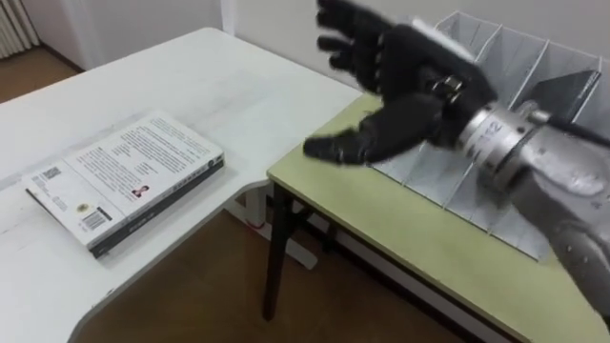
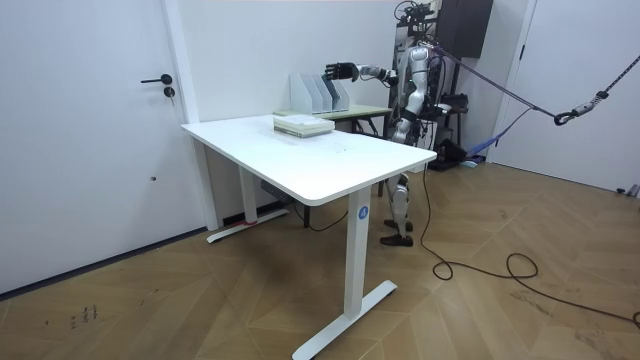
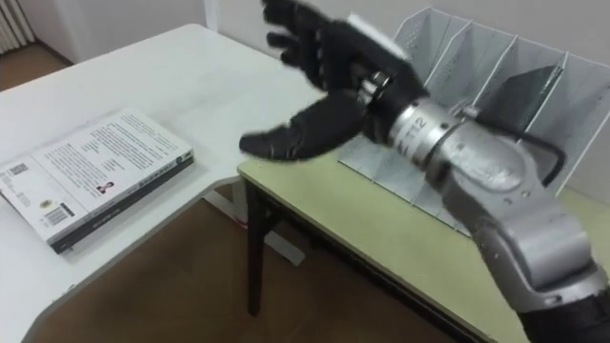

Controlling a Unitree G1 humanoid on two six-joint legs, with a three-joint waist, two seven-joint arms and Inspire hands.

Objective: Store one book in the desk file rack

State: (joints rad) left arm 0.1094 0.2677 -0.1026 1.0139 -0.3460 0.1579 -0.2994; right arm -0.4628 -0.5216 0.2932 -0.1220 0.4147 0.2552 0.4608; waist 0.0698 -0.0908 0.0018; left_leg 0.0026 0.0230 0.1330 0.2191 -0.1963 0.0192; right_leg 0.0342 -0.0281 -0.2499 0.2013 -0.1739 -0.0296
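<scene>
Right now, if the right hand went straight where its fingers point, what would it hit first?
Probably nothing nearby: the open right hand points over the white table, above and beyond the book; depth is unclear.

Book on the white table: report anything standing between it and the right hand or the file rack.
Nothing visible. The book lies flat on the white table; the open right hand hangs over the green desk's corner, before the file rack. Only bare tabletop separates them.
</scene>
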